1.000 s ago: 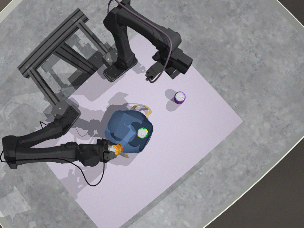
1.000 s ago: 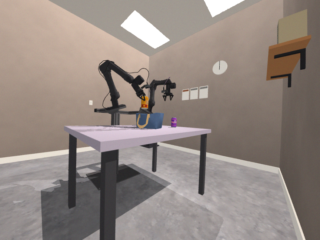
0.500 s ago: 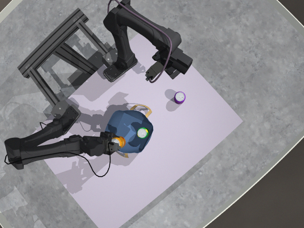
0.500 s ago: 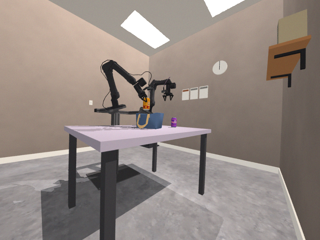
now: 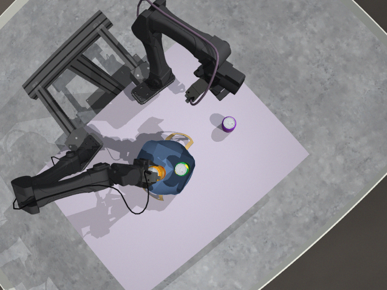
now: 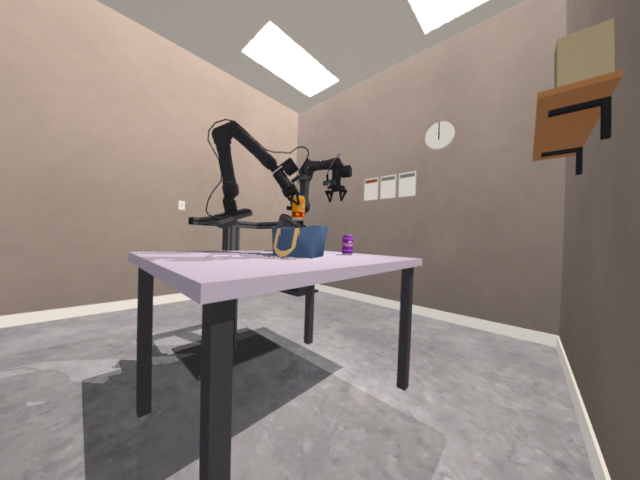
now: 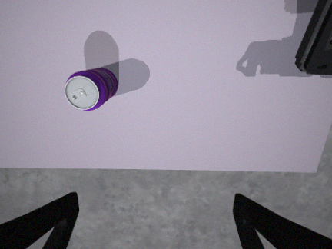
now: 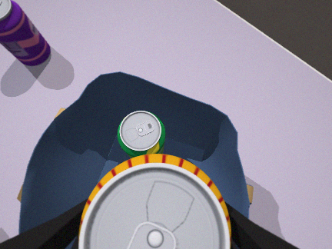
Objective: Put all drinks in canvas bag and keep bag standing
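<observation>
Bag point(image 5: 159, 151) point(image 6: 310, 241) point(image 8: 184, 96) contains green can point(image 5: 181, 169) point(image 8: 141, 131); above it, right tool point(image 5: 152, 175) point(image 6: 295, 201) point(image 8: 154, 230) grips orange can point(image 5: 160, 172) point(image 6: 298, 207) point(image 8: 155, 200)

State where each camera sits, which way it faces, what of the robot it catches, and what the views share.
Top: overhead, facing down on the bag; both arms show.
Exterior: off to the side near table height, facing the table; both arms show.
Left wrist: on the left arm, facing down at the table and floor; its open claw shows.
Right wrist: on the right arm, facing down into the bag past the orange can; dark fingers show.
All four share the purple can.
</observation>
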`<state>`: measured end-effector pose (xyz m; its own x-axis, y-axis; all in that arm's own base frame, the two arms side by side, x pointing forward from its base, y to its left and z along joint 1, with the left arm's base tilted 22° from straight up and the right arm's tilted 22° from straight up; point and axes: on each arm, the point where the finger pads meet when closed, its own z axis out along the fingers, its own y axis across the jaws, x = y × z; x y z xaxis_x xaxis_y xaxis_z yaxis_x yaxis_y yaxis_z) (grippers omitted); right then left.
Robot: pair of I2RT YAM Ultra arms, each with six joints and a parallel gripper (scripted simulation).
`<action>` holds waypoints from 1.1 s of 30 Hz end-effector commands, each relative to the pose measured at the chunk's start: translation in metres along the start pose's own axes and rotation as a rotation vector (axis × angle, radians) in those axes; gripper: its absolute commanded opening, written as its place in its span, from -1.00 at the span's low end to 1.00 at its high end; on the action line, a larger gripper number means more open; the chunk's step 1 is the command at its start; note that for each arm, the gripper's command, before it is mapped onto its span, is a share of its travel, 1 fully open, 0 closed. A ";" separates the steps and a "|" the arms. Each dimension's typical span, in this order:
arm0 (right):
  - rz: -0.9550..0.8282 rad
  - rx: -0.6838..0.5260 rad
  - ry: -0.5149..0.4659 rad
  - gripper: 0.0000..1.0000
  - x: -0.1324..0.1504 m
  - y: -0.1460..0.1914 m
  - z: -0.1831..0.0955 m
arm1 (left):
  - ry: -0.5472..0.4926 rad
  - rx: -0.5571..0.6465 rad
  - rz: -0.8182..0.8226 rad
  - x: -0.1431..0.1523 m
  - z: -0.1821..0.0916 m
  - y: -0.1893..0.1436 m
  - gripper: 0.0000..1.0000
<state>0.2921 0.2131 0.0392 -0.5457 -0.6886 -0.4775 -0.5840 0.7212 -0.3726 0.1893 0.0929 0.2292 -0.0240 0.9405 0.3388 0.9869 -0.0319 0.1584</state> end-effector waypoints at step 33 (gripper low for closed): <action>0.034 0.000 -0.145 0.40 -0.031 0.006 0.010 | -0.012 -0.016 0.009 -0.002 -0.006 0.000 1.00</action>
<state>0.2979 0.2115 0.0176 -0.5482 -0.6783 -0.4893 -0.5687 0.7313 -0.3766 0.1893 0.0929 0.2292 -0.0240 0.9405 0.3388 0.9869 -0.0319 0.1584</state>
